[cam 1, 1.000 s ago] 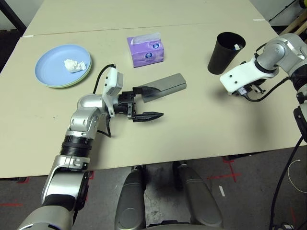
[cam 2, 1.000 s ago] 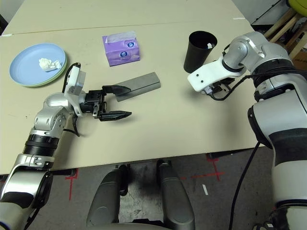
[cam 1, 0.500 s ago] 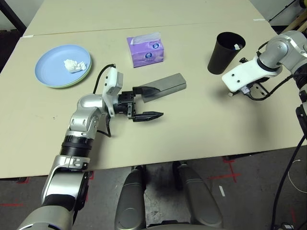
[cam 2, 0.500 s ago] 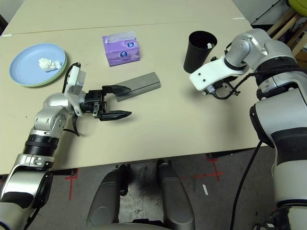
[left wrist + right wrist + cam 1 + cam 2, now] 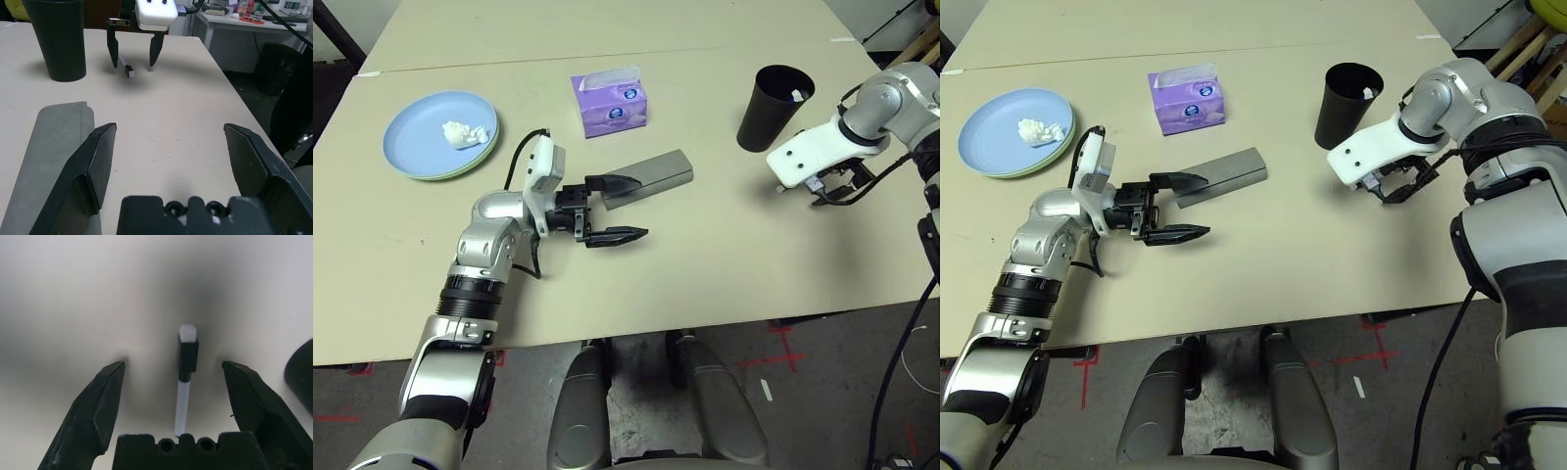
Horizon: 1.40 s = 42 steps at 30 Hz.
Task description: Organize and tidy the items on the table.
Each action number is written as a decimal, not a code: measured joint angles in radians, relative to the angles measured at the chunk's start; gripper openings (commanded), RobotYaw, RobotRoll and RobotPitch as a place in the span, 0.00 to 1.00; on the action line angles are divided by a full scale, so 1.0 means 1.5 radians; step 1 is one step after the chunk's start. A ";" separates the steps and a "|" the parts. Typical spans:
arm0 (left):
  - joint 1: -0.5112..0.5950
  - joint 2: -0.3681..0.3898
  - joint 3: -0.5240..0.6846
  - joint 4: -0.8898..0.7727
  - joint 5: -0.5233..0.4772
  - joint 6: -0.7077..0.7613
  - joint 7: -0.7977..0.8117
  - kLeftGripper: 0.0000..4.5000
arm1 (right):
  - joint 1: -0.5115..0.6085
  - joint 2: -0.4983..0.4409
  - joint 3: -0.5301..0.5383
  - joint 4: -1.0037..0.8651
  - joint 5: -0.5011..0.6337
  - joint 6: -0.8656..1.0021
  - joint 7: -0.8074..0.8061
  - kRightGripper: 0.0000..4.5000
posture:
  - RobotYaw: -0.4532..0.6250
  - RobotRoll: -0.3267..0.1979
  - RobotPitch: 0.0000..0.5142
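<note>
Pens first: from the head camera I see one white pen [image 5: 797,95] poking out of the black tapered cup [image 5: 771,107] at the far right of the beige table [image 5: 705,264]. My right gripper [image 5: 1400,186] hangs just in front of that cup, pointing steeply down, fingers spread. My left gripper [image 5: 615,209] lies level, jaws wide, its far finger beside the near end of the grey glasses case [image 5: 651,174]. A purple tissue box [image 5: 611,104] stands behind the case. At far left the light blue plate [image 5: 416,137] sits on the pale green plate [image 5: 460,172], with the crumpled tissue wad [image 5: 460,132] on it.

Left wrist camera: my own fingers [image 5: 95,164] stand spread, the case alongside one, and across the table the right gripper is parted over a second white pen [image 5: 125,66] lying beside the cup.

Right wrist camera: that pen, with its black band, lies on the table between my spread fingers [image 5: 100,404], untouched.
</note>
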 measured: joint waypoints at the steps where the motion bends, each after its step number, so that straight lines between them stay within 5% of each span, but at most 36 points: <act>1: 0.000 0.000 0.000 0.000 0.000 0.000 0.000 1.00 | 0.000 0.001 0.000 0.000 0.000 0.000 -0.001 0.99 | 0.53 0.62 0.58; 18: 0.025 0.005 0.000 -0.024 -0.002 0.004 0.015 1.00 | 0.000 0.021 0.006 0.008 -0.009 -0.003 -0.008 0.99 | 0.55 0.62 0.61; 21: 0.025 0.005 0.000 -0.024 -0.002 0.004 0.016 1.00 | 0.000 0.022 0.005 0.008 -0.008 -0.003 -0.005 0.87 | 0.54 0.62 0.60; 31: 0.025 0.005 0.000 -0.024 -0.002 0.004 0.016 1.00 | 0.000 0.023 -0.001 0.008 -0.002 -0.007 0.007 0.07 | 0.54 0.62 0.60; 42: 0.008 0.005 0.000 -0.013 -0.002 0.000 0.015 1.00 | 0.000 0.016 -0.097 0.007 0.118 0.065 0.127 0.07 | 0.52 0.62 0.56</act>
